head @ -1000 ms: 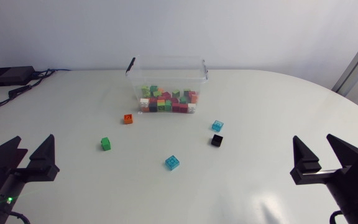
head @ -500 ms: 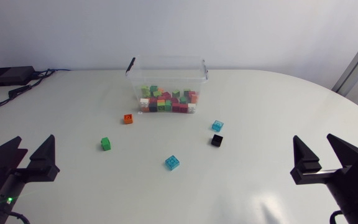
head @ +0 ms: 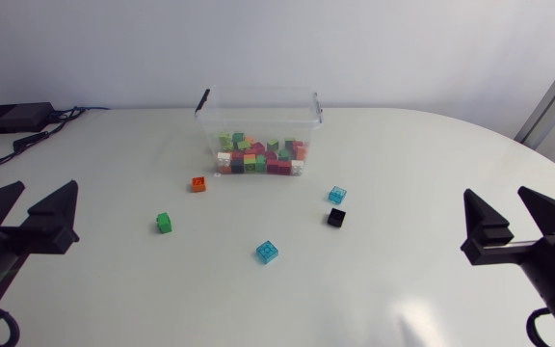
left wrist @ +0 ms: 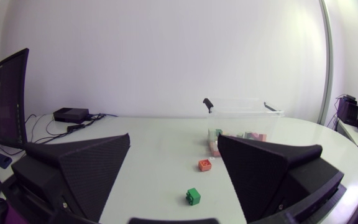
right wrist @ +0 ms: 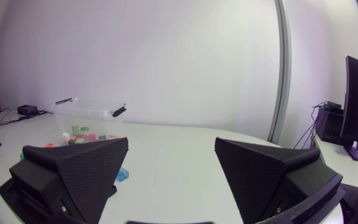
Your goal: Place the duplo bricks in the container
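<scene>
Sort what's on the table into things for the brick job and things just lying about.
For the job: clear container, the bricks already in it, and five loose ones: orange brick, green brick, blue brick, light blue brick, black brick.

Just lying about: black box and its cables at the table's far left corner.

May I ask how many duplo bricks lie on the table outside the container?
5: an orange brick close to the container, a green brick farther left, a blue brick farthest out, and a black brick beside a light blue brick.
</scene>
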Controlling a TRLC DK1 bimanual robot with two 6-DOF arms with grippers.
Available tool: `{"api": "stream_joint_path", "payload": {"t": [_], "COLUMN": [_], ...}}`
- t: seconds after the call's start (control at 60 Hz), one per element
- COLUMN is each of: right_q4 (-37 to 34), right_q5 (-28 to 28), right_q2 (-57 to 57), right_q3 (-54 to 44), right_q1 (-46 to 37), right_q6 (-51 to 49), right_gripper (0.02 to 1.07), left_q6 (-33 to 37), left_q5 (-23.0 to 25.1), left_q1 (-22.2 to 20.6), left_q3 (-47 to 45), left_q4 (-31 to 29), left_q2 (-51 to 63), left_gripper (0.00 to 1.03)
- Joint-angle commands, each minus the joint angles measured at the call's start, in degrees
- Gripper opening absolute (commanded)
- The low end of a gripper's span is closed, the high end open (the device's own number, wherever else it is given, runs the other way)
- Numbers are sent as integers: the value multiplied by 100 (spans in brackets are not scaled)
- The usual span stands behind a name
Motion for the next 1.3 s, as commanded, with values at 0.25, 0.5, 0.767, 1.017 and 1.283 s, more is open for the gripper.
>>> {"api": "stream_joint_path", "payload": {"t": [0.25,0.5,0.767,1.017,1.283], "right_q4": [91,-129,-727,-1368,-1711], "right_q5": [-133,-133,-177,-300,-335], "right_q2": [1699,2543,3474,4432,5434], "right_q3": [977,1513,2111,2621,2981], "right_q1": [57,188,347,408,408], "right_q6": [-6,-6,2,-50,-182], "right_gripper": [103,103,103,103,103], "left_q6": [-250,-21,-65,471,2053], "left_q5": [50,50,358,692,718], "left_q1": [-323,-367,-191,-7,-15], "left_q3": [1137,1708,2569,3290,4046], "left_q4": [-69,-368,-1133,-1730,-2451], "left_q2": [1833,2922,4206,5339,6737], "left_gripper": [96,91,91,91,92]}}
